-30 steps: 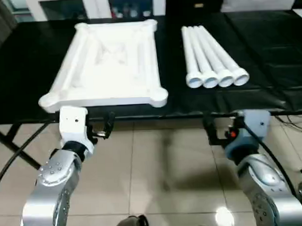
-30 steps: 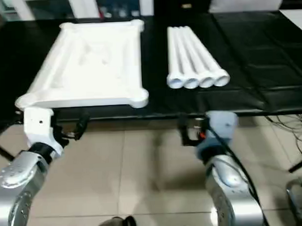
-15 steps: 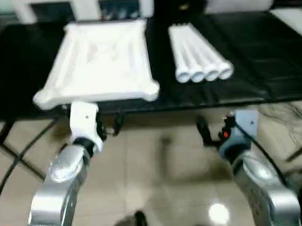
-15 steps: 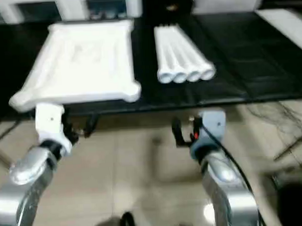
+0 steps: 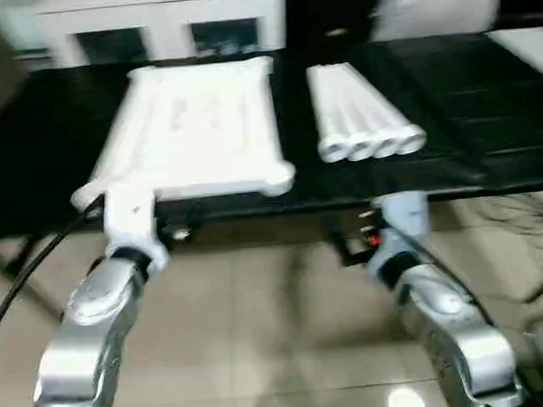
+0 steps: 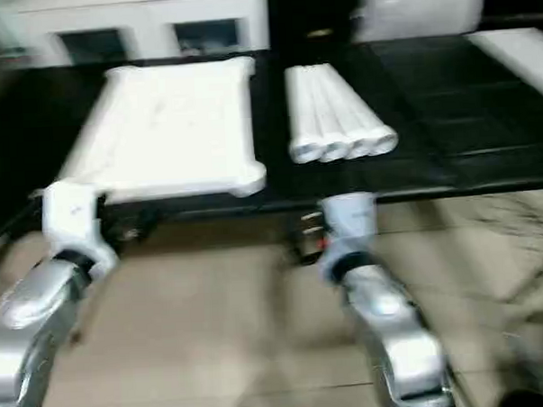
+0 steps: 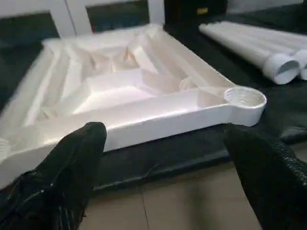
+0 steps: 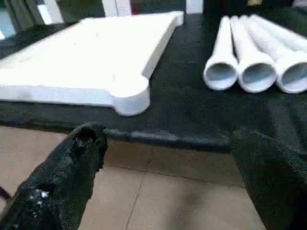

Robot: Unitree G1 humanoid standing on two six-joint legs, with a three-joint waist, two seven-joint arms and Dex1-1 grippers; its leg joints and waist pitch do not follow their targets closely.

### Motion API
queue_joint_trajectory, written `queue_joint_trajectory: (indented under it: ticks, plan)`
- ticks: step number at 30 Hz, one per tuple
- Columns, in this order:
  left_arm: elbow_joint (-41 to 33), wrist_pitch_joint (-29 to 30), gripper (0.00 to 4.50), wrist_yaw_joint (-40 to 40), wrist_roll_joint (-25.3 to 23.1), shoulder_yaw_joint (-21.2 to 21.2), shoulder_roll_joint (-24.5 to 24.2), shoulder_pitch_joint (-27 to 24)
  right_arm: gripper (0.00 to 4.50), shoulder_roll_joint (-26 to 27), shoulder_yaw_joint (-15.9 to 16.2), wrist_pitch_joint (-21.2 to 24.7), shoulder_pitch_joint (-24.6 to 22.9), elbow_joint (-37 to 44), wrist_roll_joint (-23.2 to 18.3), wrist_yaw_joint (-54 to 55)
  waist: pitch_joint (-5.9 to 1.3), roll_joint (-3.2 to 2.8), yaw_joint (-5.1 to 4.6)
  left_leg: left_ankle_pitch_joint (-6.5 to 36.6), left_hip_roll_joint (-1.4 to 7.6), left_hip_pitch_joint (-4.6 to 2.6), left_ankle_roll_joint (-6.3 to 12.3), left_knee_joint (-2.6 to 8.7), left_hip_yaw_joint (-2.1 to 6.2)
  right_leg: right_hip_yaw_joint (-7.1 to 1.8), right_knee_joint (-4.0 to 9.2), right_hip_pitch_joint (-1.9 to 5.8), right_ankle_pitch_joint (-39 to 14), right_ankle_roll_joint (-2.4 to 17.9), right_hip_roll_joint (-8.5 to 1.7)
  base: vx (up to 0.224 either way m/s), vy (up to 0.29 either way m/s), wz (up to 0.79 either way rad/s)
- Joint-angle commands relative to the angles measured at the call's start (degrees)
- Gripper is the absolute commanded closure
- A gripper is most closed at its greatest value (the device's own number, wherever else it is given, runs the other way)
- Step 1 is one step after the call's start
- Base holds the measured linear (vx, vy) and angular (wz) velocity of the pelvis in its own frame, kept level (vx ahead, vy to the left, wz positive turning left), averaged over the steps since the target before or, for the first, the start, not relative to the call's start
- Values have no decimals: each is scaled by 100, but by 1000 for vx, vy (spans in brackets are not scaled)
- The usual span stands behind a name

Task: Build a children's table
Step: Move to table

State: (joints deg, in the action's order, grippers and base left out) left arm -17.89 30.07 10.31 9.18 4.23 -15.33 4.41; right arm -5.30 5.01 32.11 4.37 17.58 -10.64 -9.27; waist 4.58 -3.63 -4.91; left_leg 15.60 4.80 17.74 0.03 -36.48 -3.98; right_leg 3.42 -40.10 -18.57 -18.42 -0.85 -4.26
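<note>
Plainly, both hands were empty and spread wide. The left hand [image 7: 163, 163] showed its two black fingers [image 7: 72, 167] far apart, framing the near edge of the table top [image 7: 120, 91]; the right hand [image 8: 165, 167] was just as wide, its fingers either side of the desk [image 8: 187, 108] edge. Both hung above and short of that edge, over the tiled floor [image 5: 259, 321], touching nothing.

From the head, the table top [image 5: 196, 126] lay at about 11 o'clock, underside up, ribs and a round corner socket [image 7: 245, 98] showing. The four legs [image 5: 362, 109] lay touching side by side at about 1 o'clock, open ends toward the robot, a strip of bare desk between them and the top. A white cabinet [image 5: 165, 28] stood behind.

The step in hand looked like the first reach for a leg. Done well, the right hand would stay clear of the desk edge while going forward, then close around the outermost leg near its open end, so the neighbours did not roll. The head views were smeared, so exact clearances could not be judged. The left hand could steady the top beside the socket.
</note>
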Motion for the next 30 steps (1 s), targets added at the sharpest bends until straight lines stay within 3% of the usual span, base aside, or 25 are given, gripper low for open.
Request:
queue_joint_trajectory:
  ticks: [1, 2, 3, 4, 5, 6, 7, 8, 9, 10, 12, 13, 14, 15, 16, 17, 18, 21, 22, 23, 24, 26, 27, 28, 30]
  plan:
    - [-179, 13, 7, -10, -2, -17, 9, -109, 0, 12, -143, 84, 67, -75, -170, -84, -407, 146, 93, 203, 439, -210, 1778, 467, 330, -472, 702, -144, 895, -21, -434, 204, -144, 11]
    - [-200, -8, 7, 16, 23, -3, 5, -158, 0, 47, -136, 64, 69, -92, -195, -99, -456, 387, 221, 362, 45, 199, 1571, 168, 65, -763, 963, 293, 700, 95, -547, 128, -118, 11]
    - [-205, -22, 7, 32, 36, 4, 0, -180, 0, 60, -119, 31, 66, -96, -197, -106, -528, 466, 309, 506, -139, 480, 1392, -247, -94, -1053, 1040, 634, 737, 178, -759, 142, -118, 3]
    - [-205, -32, 7, 40, 46, 16, -4, -193, 0, 52, -72, 14, 59, -91, -151, -95, -507, 406, 492, -217, 14, 745, 651, -462, 18, -948, 938, 728, 1400, 490, -861, 82, -43, -9]
    - [-205, -39, 7, 25, 44, 41, -3, -201, 0, 5, 10, -2, 65, -93, -18, -47, -488, 356, 535, -409, 63, 783, 446, -413, 34, -871, 924, 727, 1663, 687, -806, 138, -78, -16]
    - [-204, -44, 7, 15, 42, 88, 0, -205, 0, 3, 50, -43, 62, -103, 74, 11, -464, 313, 585, -593, 153, 779, 310, -316, 45, -769, 955, 689, 1715, 935, -779, 114, -45, -10]
    - [-194, -52, 7, -2, 24, 126, -7, -200, 0, 10, 59, -125, 67, -135, 170, 87, -457, 42, 705, -888, 411, 639, 245, 203, 45, -403, 996, 578, 889, 1370, -474, 114, -45, -10]
    - [-189, -58, 7, -11, 5, 138, -18, -196, 0, 1, 63, -198, 75, -168, 246, 126, -470, -153, 724, -818, 563, 429, 269, 403, 69, -227, 991, 500, 453, 1232, -345, 133, 33, -4]
    - [-187, -62, 7, -15, -10, 137, -28, -193, 0, -19, 78, -254, 81, -196, 309, 150, -456, -239, 597, -708, 778, 316, 571, 542, 305, -88, 646, 331, 285, 971, 0, 173, 67, -2]
    - [-199, -65, 7, -21, -36, 129, -38, -187, 0, -86, 126, -380, 95, -254, 467, 217, -558, -266, 445, -387, 1174, -425, 1678, 577, 851, -37, -42, -355, -499, 362, 89, 173, 67, -2]
    - [-205, -99, 7, 11, -69, 87, -68, -174, 0, -166, 219, -497, 83, -244, 620, 227, -538, -208, 526, -940, 1081, -312, 2084, 503, 669, -86, -154, -567, 94, -99, 7, 106, 40, 8]
    - [-202, -113, 7, 28, -72, 70, -78, -170, 0, -187, 249, -505, 76, -230, 654, 216, -490, -101, 640, -1555, 939, -76, 2137, 455, 452, -184, 36, -548, 714, -214, -74, 75, 25, 12]
    - [-178, -152, 7, 55, -88, 25, -94, -152, 0, -212, 291, -479, 45, -195, 662, 163, -495, -43, 690, -1623, 781, 68, 1969, 359, 321, -292, 300, -481, 1120, -152, -175, 0, 0, 0]
    - [-164, -170, 7, 62, -98, 1, -96, -142, 0, -220, 301, -452, 27, -179, 647, 131, -505, 161, 806, -645, 426, 371, 1252, 246, 100, -579, 755, -162, 1196, -197, -479, 0, 0, 0]
    - [-150, -186, 7, 65, -106, -17, -90, -128, 0, -218, 290, -429, 17, -173, 622, 115, -524, 260, 885, -466, 390, 497, 682, 167, 57, -759, 759, 16, 1349, -79, -759, -6, -64, -3]
    - [-131, -200, 7, 84, -82, -28, -73, -113, 0, -174, 240, -418, 2, -174, 580, 141, -529, 244, 903, -626, 420, 520, 486, 237, 67, -700, 709, 55, 1609, -28, -714, -6, -64, -3]
    - [-114, -211, 7, 86, -68, -43, -50, -95, 0, -98, 116, -349, 0, -159, 446, 154, -526, 180, 884, -614, 458, 455, 186, 315, 37, -568, 660, -17, 1877, 251, -520, -18, -53, -6]
    - [-88, -218, 7, 102, -30, -52, 26, -53, 0, -11, -61, -310, 8, -147, 254, 168, -411, 33, 747, 1769, 616, 268, -370, 598, 64, -454, 812, 12, -958, 933, -358, 0, 0, 0]
    - [-77, -220, 7, 94, -33, -56, 48, -29, 0, -16, -76, -340, 17, -150, 269, 178, -320, 24, 696, 2861, 621, 116, -482, 647, 53, -402, 956, -94, -2239, 896, -310, 0, 0, 0]
    - [-30, -239, 7, 71, -34, -58, 82, 23, 0, -14, -105, -338, 27, -156, 250, 158, -276, 34, 661, 3285, 604, 36, -497, 648, 47, -366, 1033, -142, -2797, 797, -285, 0, 0, 0]
    - [25, -262, 7, 44, -48, -73, 102, 71, 0, -45, -104, -361, 32, -161, 245, 114, -223, -6, 589, 3924, 559, -150, -534, 617, 43, -230, 1181, -201, -3524, 554, -234, 0, 0, 0]
    - [83, -296, 7, 57, -55, -108, 104, 110, 0, -89, -110, -386, 53, -193, 286, 95, -207, -53, 514, 4096, 570, -120, -514, 724, 102, -102, 1211, -19, -3281, 344, -218, 0, 0, 0]
    - [97, -294, 7, 73, -62, -128, 95, 119, 0, -72, -146, -387, 70, -212, 288, 105, -233, -90, 499, 3976, 580, -80, -472, 783, 112, -139, 1190, 78, -3029, 340, -269, 0, 0, 0]
    - [112, -297, 7, 92, -78, -149, 79, 128, 0, -43, -193, -380, 92, -230, 275, 126, -273, -48, 429, 3758, 576, -102, -414, 774, 79, -142, 1227, 113, -2823, 425, -305, 0, 0, 0]
    - [130, -309, 7, 108, -92, -168, 71, 138, 0, -20, -235, -370, 115, -246, 260, 142, -324, -56, 420, 3179, 560, 32, -306, 784, 54, -213, 1211, 251, -2544, 576, -367, 29, 7, -2]
